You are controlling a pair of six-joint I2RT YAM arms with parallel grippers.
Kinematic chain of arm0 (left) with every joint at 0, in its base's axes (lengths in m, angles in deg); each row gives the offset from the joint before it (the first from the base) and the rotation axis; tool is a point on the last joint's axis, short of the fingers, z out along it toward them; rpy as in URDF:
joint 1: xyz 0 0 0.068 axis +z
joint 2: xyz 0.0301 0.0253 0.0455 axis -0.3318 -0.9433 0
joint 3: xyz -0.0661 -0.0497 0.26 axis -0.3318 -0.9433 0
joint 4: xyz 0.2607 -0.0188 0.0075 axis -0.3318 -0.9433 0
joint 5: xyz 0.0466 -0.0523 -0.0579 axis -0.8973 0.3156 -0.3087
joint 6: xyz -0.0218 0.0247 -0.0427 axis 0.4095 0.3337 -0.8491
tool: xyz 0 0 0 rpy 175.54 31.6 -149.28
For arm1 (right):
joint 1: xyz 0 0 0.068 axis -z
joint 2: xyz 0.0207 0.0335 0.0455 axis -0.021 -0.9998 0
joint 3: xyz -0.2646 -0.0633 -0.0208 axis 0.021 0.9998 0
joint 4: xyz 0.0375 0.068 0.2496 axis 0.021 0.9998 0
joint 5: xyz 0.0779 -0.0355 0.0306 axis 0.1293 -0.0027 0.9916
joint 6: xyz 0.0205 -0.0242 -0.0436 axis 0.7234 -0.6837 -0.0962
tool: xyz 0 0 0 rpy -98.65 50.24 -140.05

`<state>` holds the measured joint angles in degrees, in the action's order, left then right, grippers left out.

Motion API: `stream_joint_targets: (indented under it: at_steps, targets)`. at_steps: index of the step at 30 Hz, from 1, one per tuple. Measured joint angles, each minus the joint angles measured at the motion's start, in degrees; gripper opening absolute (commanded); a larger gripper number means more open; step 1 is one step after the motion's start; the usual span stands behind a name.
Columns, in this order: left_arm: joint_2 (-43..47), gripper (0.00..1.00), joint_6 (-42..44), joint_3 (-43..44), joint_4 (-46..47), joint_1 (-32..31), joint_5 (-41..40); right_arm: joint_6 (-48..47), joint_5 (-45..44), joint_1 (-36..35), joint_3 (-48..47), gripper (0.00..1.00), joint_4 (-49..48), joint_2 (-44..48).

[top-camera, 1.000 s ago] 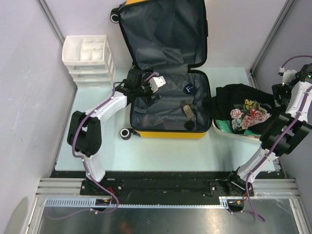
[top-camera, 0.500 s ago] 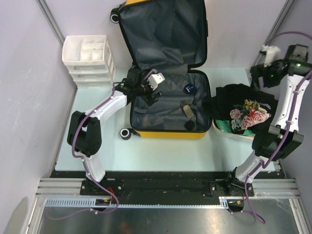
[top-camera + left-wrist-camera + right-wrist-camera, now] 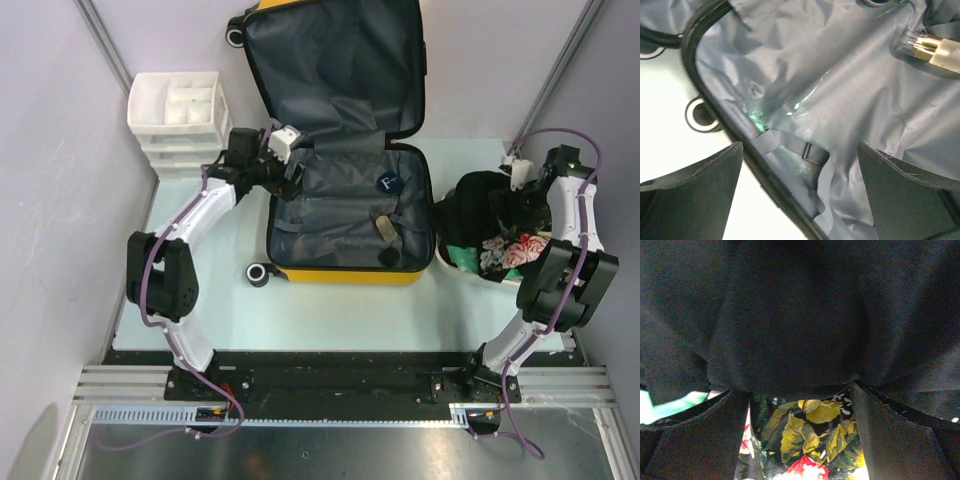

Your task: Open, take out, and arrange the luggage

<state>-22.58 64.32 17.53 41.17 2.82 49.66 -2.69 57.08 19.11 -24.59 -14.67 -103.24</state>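
Observation:
The luggage (image 3: 340, 272), a yellow hard-shell suitcase, lies open on the table with its lid propped upright at the back and the grey lining (image 3: 850, 90) showing. My left gripper (image 3: 290, 178) (image 3: 800, 150) hovers open over the base's left rear rim, above the zipper edge and a buckled strap (image 3: 812, 150). It holds nothing. A small tube with a gold band (image 3: 930, 47) lies on the lining. My right gripper (image 3: 508, 205) (image 3: 799, 390) is open, low over a black floral garment (image 3: 510, 240) (image 3: 810, 430) to the right of the suitcase.
A white drawer unit (image 3: 180, 120) stands at the back left. The garment rests in a white tub (image 3: 470, 270) beside the suitcase. A round dark blue item (image 3: 390, 182), a brownish item (image 3: 382, 225) and a black round item (image 3: 388, 257) lie inside. A black wheel (image 3: 258, 272) (image 3: 701, 114) sticks out on the left.
My left gripper has drawn back and left to the suitcase's rear left rim. The right arm has swung in from the right edge and come down over the floral garment.

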Motion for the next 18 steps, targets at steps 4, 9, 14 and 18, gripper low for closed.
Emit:
stream_joint_targets:
  at_steps: [4,9,14,18]
  targets:
    - [1.92,1.0,-1.84,-0.68,-0.37,2.54,0.0,0.17,-1.29,1.81,-2.89,0.83,-0.61,-2.67]
    - [3.17,1.0,-4.96,-0.81,-0.66,5.27,2.05,0.35,-2.1,-0.48,-7.3,0.83,1.11,-3.19]
    - [4.76,1.0,-6.36,-2.12,-0.79,8.59,3.04,0.92,-0.79,-4.87,-8.63,0.82,0.2,-0.55]
    - [6.38,1.0,-8.26,-3.04,-1.18,10.99,3.26,2.1,0.52,-10.58,-7.93,0.81,-2.38,4.11]
